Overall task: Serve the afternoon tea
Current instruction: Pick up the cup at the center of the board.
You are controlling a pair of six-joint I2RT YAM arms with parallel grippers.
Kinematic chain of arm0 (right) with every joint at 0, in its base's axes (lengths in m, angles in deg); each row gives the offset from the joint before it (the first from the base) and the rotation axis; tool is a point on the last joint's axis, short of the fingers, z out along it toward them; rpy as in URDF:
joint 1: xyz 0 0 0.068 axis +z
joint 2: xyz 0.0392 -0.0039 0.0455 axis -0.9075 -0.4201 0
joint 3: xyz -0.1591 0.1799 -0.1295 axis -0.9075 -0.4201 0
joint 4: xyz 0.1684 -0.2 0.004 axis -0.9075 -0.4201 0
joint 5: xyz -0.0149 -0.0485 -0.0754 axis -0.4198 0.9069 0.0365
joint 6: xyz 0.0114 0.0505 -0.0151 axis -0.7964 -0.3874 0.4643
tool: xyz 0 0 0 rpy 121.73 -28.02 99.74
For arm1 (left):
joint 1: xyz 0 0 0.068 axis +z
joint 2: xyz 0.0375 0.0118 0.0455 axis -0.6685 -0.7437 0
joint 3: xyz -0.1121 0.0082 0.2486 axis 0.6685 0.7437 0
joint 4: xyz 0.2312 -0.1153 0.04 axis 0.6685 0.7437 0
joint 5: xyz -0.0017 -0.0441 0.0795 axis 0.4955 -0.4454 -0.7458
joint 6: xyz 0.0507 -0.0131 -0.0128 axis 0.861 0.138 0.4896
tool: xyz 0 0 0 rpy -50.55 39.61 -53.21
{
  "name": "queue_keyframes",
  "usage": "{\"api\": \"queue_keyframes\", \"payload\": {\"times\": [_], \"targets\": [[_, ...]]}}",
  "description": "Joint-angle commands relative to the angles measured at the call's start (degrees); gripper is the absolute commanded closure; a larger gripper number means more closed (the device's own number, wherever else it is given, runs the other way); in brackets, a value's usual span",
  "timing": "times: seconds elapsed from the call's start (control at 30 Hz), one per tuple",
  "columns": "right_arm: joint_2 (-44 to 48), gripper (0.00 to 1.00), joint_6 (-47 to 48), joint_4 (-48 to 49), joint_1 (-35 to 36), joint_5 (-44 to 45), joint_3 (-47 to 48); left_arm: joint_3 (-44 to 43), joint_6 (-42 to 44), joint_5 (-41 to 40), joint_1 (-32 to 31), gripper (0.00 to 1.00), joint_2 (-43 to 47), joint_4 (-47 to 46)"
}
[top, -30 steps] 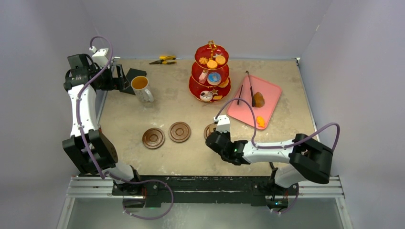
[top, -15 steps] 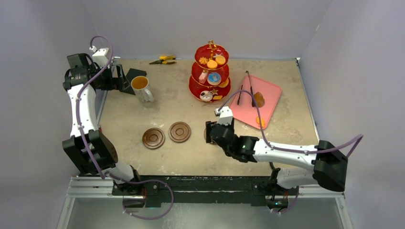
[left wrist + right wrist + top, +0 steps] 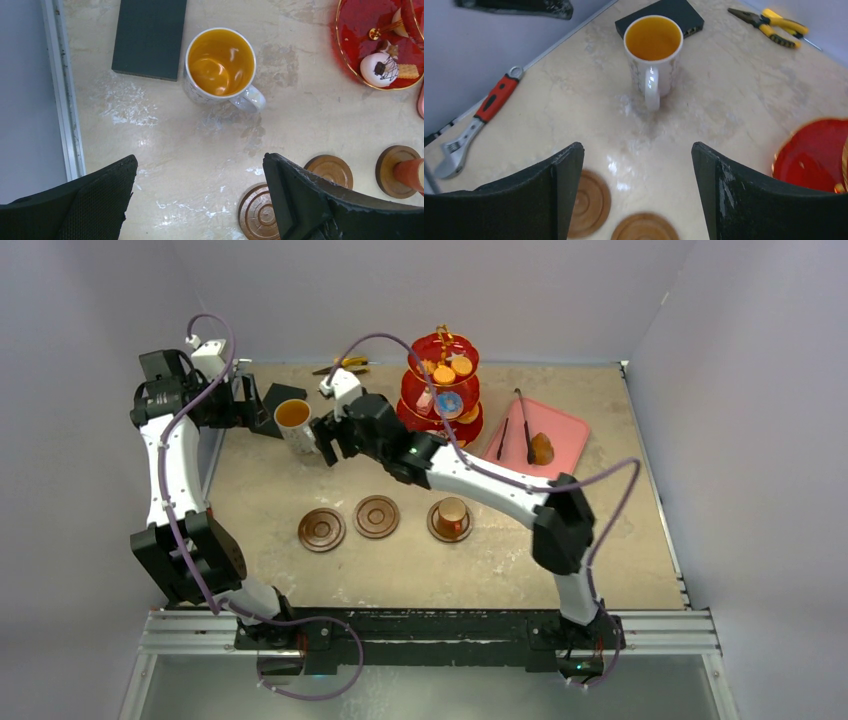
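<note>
A white mug with an amber inside [image 3: 293, 418] stands at the back left, its handle [image 3: 652, 93] turned towards my right gripper [image 3: 636, 170]. That gripper [image 3: 327, 436] is open and empty, still well short of the handle. My left gripper [image 3: 200, 200] hovers open above the table on the mug's [image 3: 221, 62] other side. A small copper cup [image 3: 451, 512] stands on the right-hand brown saucer. Two bare saucers [image 3: 322, 529] [image 3: 377, 516] lie to its left. The red three-tier stand [image 3: 441, 390] with pastries is at the back.
A black block [image 3: 149, 37] lies right behind the mug. Yellow pliers [image 3: 774, 22] lie near the back wall. A red-handled wrench [image 3: 479, 120] sits by the left table edge. The pink tray [image 3: 560, 435] with black tongs and a pastry is right of the stand.
My right gripper opened, left the copper cup on the right saucer and swung across the table towards the mug. The left arm has stayed put.
</note>
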Motion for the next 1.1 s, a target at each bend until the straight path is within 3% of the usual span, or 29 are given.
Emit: {"api": "queue_keyframes", "payload": {"times": [0.0,0.17,0.43,0.6,1.07], "targets": [[-13.78,0.17,6.75,-11.19,-2.51,-10.68,18.69,-2.89,0.43,-1.29,0.76,0.02,-0.69,-0.39],[-25.56,0.13,8.28,-13.47,-2.86,-10.24,32.85,-2.47,-0.35,-1.27,0.82,0.02,-1.33,-0.71],[-29.37,0.14,11.61,-1.5,-3.32,-7.81,29.94,-1.88,0.05,-1.4,0.85,0.03,-1.35,-0.93],[-31.61,0.24,13.9,8.21,-3.31,-5.45,27.48,-1.76,0.24,-1.37,0.85,0.02,-1.61,-1.05],[-39.65,0.36,13.06,18.88,-3.75,-5.5,29.28,-1.94,1.23,-2.22,0.9,0.03,-1.75,-1.12]]}}
